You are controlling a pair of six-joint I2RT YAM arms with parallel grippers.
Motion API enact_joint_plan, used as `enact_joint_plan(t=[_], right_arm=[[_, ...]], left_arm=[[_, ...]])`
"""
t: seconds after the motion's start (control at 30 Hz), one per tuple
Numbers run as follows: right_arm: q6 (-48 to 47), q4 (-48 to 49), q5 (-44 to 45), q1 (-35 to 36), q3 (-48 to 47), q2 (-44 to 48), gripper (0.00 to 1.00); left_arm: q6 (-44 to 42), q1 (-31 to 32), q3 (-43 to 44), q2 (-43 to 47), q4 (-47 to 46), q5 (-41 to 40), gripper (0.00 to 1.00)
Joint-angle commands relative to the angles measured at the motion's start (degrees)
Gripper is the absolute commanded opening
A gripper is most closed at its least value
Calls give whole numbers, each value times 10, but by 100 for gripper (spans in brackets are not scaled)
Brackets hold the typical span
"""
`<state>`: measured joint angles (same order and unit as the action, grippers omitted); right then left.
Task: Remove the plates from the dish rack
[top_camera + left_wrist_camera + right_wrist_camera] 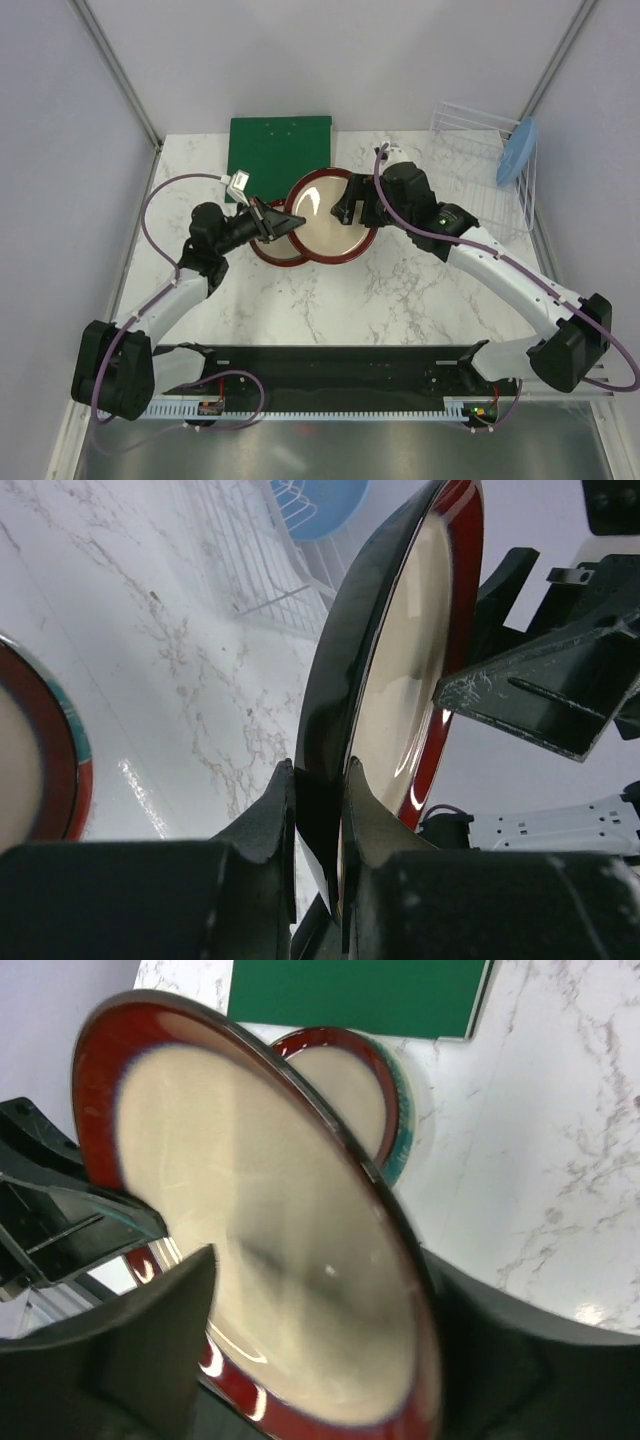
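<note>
Left gripper (318, 795): jaws nearly together, clamped on the left rim of the red-rimmed beige plate (330, 215); one finger lies on the face, the other on the dark underside. The left arm reaches from the near-left corner of the counter (400, 290) diagonally toward the far edge, wrist pointing right.

The held plate is off the counter near the middle of the far edge, just in front of the green board (280, 145). From above I see it almost as a full circle, face up. Its left part overlaps the teal-patterned red plate (272, 250), which lies flat on the counter.

Right gripper (347, 207): jaws set wide, straddling the right side of the same plate, one finger over the beige face, one behind. They do not press on it. The right arm stretches from the near-right corner toward the far left, gripper pointing left.

Clear dish rack (480, 185): far-right corner. A light blue plate (517, 150) stands on edge at its right end.
</note>
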<state>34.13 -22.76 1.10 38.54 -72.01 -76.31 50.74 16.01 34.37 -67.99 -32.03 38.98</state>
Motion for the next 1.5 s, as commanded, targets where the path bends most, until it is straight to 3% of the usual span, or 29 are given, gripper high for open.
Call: enact_joint_plan(t=[0.0,0.03,0.17,0.43,0.77,0.93,1.47], right_arm=[[-18,60,28,28,-38,14,92],[-25,54,38,28,-41,14,88],[-47,12,98,28,-60,20,98],[-90,-32,202,5,-64,64,98],[-103,-48,205,-23,-40,91,98],[-102,-49,192,-30,-32,81,98],[-110,-54,190,-40,-41,78,98]], left_arm=[[-127,7,23,36,141,-125,2],[-136,7,26,41,171,-137,2],[-167,-1,43,50,231,-208,2],[-187,-53,56,9,269,-227,2],[-179,-103,68,-65,235,-185,2],[-124,-140,32,-45,159,-121,2],[-118,-158,48,-116,181,-86,2]])
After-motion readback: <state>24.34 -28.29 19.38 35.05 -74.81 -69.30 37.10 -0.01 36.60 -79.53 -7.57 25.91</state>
